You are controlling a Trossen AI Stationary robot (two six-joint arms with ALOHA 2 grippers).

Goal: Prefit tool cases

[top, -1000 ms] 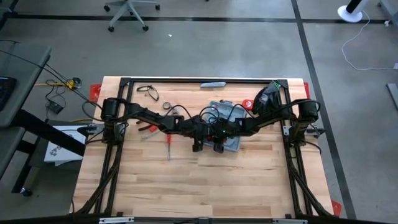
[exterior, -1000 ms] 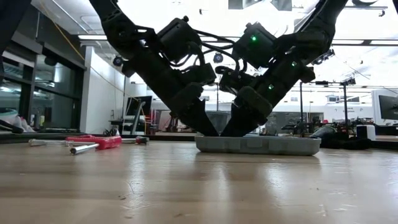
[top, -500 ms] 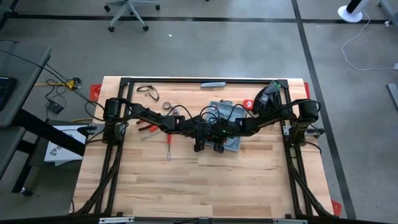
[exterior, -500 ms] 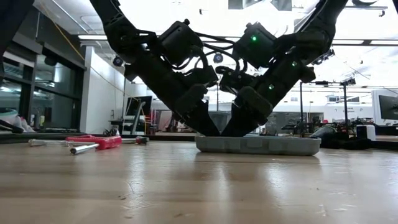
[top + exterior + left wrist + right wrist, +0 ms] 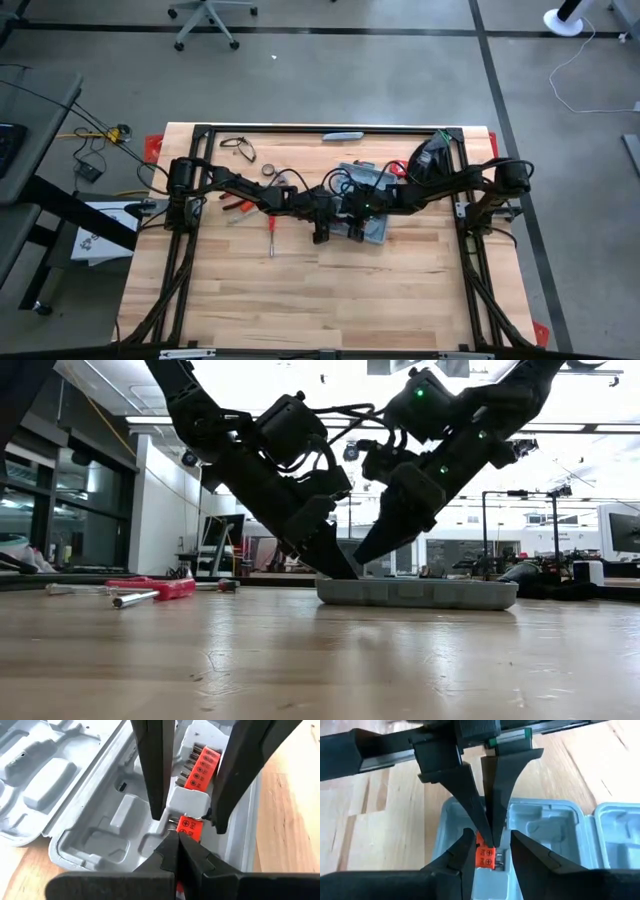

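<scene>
The blue-grey tool case [image 5: 378,232] lies open and flat on the table's middle, its moulded trays up [image 5: 75,795]. An orange bit strip [image 5: 196,767] sits in one tray under a grey clip [image 5: 187,802]. My left gripper [image 5: 177,836] is shut, its tips down on the strip's end. My right gripper [image 5: 491,834] is open and hangs just above the case [image 5: 362,558], one finger on each side of the clip. Whether those fingers touch the clip, I cannot tell. My left gripper presses its shut fingertips [image 5: 492,837] on the orange bit strip's end [image 5: 192,827], which shows below the grey clip. The fingers slant down from the table's left [image 5: 330,550]. The strip lies in its tray in the case, which rests flat on the table.
Left of the case lie a red-handled screwdriver [image 5: 268,230] and red-handled pliers [image 5: 238,207]. A pair of dark-framed glasses and a slim grey-blue bar [image 5: 345,135] lie near the far edge. A black device [image 5: 430,160] stands at the far right. The table's near half is bare wood.
My right gripper has risen off the case, drawing straight up, fingers still open. My left gripper has stayed down on the strip. The case has kept its place.
</scene>
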